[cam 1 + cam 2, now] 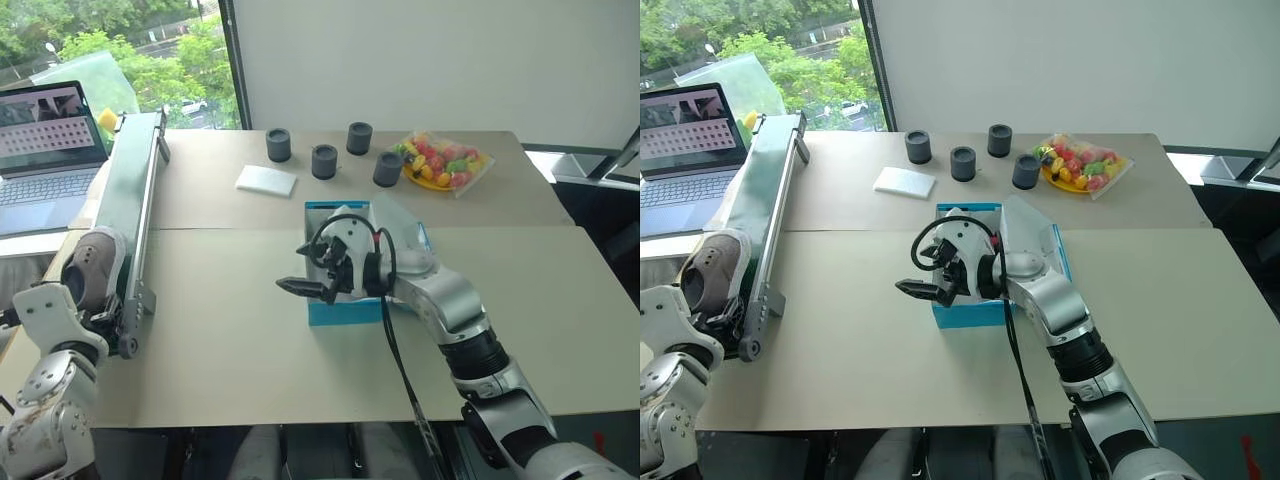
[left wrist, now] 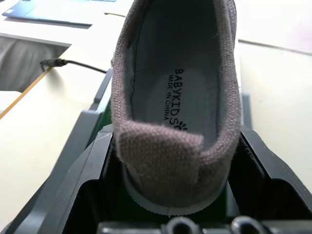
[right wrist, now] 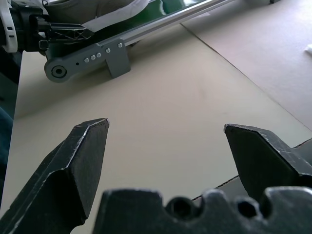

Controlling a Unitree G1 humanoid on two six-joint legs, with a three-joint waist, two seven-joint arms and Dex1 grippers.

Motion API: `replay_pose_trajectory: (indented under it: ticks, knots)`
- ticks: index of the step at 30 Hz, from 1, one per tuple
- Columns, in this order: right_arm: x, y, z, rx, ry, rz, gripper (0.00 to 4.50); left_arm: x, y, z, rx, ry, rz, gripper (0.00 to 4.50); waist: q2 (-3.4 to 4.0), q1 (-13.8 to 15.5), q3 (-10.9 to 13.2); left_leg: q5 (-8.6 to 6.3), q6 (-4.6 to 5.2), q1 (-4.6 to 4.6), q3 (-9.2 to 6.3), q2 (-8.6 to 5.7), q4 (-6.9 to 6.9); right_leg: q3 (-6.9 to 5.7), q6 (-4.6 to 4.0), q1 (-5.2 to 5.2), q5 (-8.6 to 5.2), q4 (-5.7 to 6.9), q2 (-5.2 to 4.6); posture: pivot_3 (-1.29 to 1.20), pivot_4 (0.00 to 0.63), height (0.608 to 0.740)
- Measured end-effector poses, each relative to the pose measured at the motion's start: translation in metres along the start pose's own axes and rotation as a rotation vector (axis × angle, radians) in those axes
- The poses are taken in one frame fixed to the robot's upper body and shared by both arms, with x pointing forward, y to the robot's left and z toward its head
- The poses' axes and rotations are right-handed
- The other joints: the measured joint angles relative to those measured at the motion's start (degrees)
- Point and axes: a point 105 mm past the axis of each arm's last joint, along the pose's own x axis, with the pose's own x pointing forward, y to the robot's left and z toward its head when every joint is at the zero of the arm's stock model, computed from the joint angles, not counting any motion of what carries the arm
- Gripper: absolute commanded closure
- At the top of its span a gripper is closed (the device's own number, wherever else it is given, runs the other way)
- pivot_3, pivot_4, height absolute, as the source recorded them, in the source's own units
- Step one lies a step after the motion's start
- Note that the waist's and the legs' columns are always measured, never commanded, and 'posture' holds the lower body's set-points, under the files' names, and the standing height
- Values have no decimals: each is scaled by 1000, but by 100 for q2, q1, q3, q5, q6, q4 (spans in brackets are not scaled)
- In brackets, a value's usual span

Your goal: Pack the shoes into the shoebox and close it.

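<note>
At the tabletop's left edge, the left gripper (image 1: 100,312) clamped a grey-beige fabric sneaker (image 1: 92,265). Mid-table, beside the turquoise cardboard shoebox (image 1: 345,310), the right gripper (image 1: 305,288) gaped wide, empty.

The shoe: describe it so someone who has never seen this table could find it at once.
Start at the long green conveyor running along the table's left edge, beside the laptop. At its near end sits the shoe, a grey-brown fabric sneaker with a pale sole, its heel toward the left end effector. It is the only footwear out there; the turquoise shoebox stands mid-table.
</note>
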Motion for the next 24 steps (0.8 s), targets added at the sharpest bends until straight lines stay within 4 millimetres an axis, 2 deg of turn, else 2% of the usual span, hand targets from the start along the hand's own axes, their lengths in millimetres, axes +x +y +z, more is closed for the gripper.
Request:
replay_pose_trajectory:
  ticks: [3, 5, 6, 7, 8, 9, 11, 13, 15, 17, 24]
  knots:
    - [5, -11, 9, 144, -41, -41, 0, -7, -24, 47, 90, -226, -36, 1931, -14, 2, -2, 0, -1, 0, -1, 1, 0, 6, -1, 0, 4, 0, -2, 0, 150, 740]
    - [6, -23, 19, 306, -89, -77, 0, -13, -48, 64, 113, -311, -110, 1931, -13, 3, -2, 0, -1, 5, -7, 3, 0, 17, -1, 1, 6, 1, -3, 0, 150, 740]
    - [7, -29, 28, 428, -129, -80, 0, -17, -68, 66, 109, -330, -187, 1931, -12, 8, -2, -1, 0, 5, -8, 3, -1, 19, -1, 1, 6, 1, -3, 0, 150, 740]
    - [7, -31, 32, 479, -145, -77, 0, -19, -79, 63, 102, -326, -230, 1931, -12, 8, -2, -1, 0, 4, -8, 3, -2, 20, -1, 1, 6, -1, -3, 0, 150, 740]
    - [7, -34, 38, 583, -167, -64, 0, -22, -102, 53, 72, -289, -325, 1931, -12, 8, -2, -2, 1, 1, -7, 3, -3, 20, 0, -2, 6, -2, -2, 0, 150, 740]
    - [7, -35, 40, 632, -173, -56, 0, -24, -115, 45, 48, -253, -381, 1931, -12, 10, -2, -3, 4, -2, -6, 3, -3, 18, 0, -2, 6, -3, -1, 0, 150, 740]
    - [8, -34, 39, 757, -173, -31, 0, -32, -147, 28, -23, -161, -520, 1931, -12, 13, -2, -6, 7, -9, -2, 4, -3, 18, 1, -6, 6, -5, 0, 0, 150, 740]
    - [9, -33, 34, 858, -158, -16, 0, -42, -175, 30, -69, -132, -646, 1931, -12, 4, -2, -5, 7, -20, 9, 3, -2, 18, 1, -16, 6, -3, 3, 0, 150, 740]
    - [9, -33, 32, 913, -153, -8, 0, -51, -191, 45, -72, -171, -727, 1931, -11, -10, -2, -5, 8, -18, 19, 1, -2, 19, 1, -16, 6, 0, 4, 0, 150, 740]
    - [8, -32, 35, 933, -161, 0, 0, -53, -198, 55, -57, -199, -754, 1931, -10, -42, -2, -5, 8, -9, 25, -6, -2, 22, 2, -9, 6, 0, 6, 0, 150, 740]
    - [6, -36, 35, 934, -159, -51, 0, -53, -206, 52, -49, -166, -770, 1931, -10, -50, -2, -6, 9, -8, 31, -5, -2, 25, 3, -7, 5, -2, 13, 0, 150, 740]
